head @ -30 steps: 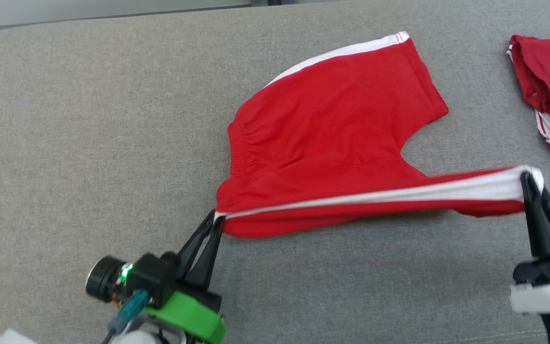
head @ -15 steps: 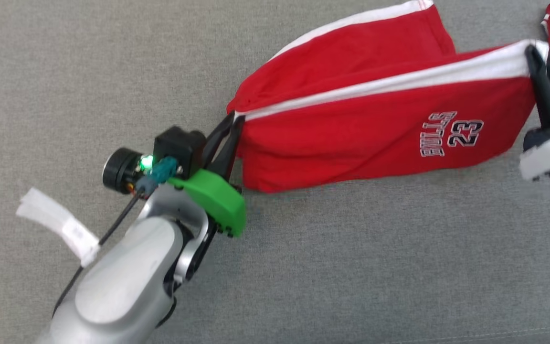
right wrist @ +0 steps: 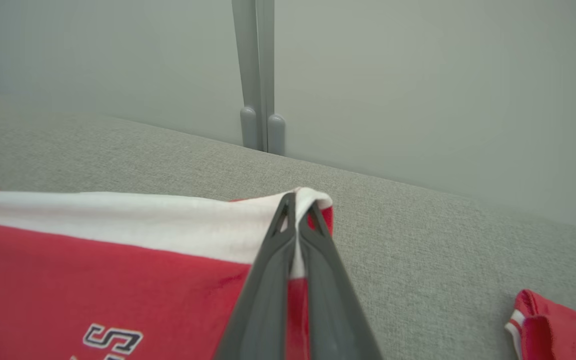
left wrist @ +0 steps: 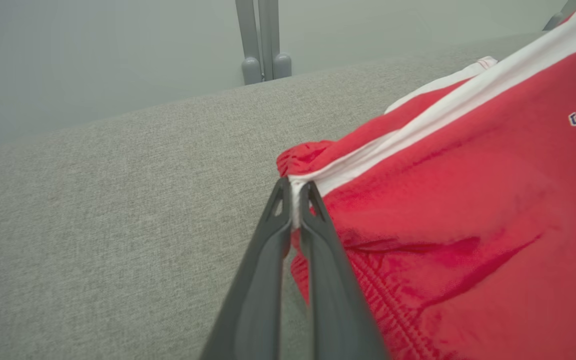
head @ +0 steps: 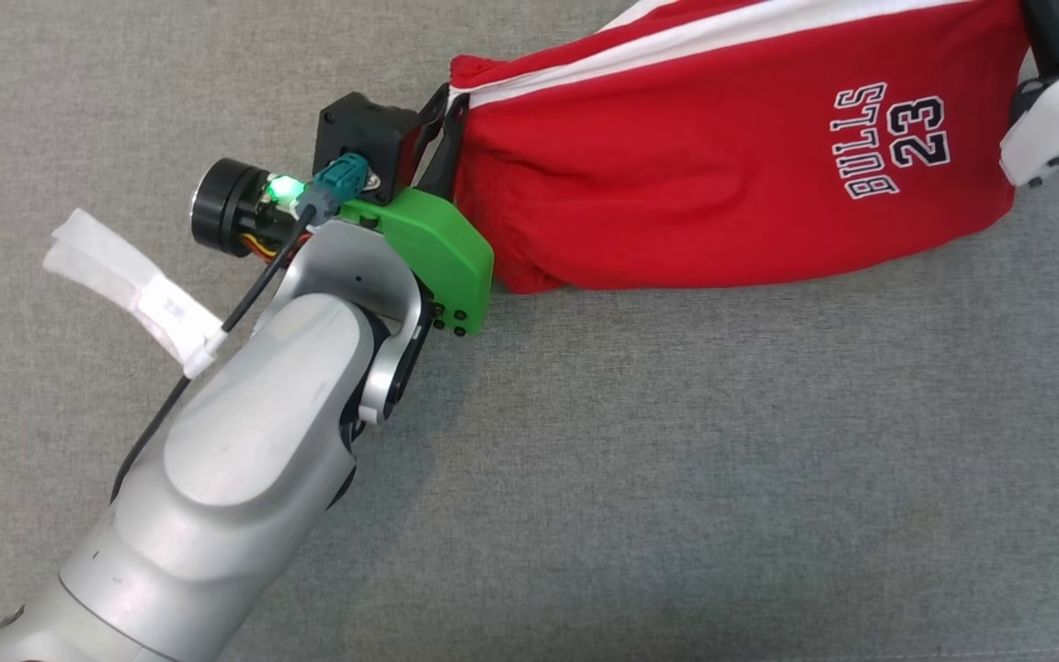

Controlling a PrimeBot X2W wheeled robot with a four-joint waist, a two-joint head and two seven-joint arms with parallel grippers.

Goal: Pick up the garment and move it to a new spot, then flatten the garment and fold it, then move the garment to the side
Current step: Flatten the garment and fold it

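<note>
Holding red shorts [head: 677,184] taut; left gripper [left wrist: 295,190] pinches one corner; right gripper [right wrist: 296,202] another

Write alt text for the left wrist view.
The left gripper, shut, pinches the white stripe at a corner of the red shorts, which drape over a grey fabric surface. A pale wall and grey post stand behind.

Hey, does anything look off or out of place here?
Nothing spilled or damaged. The red shorts are held stretched between the left gripper and the right gripper, so the BULLS 23 print sits tilted. A white tag sticks out loose from the left arm's black cable.
</note>
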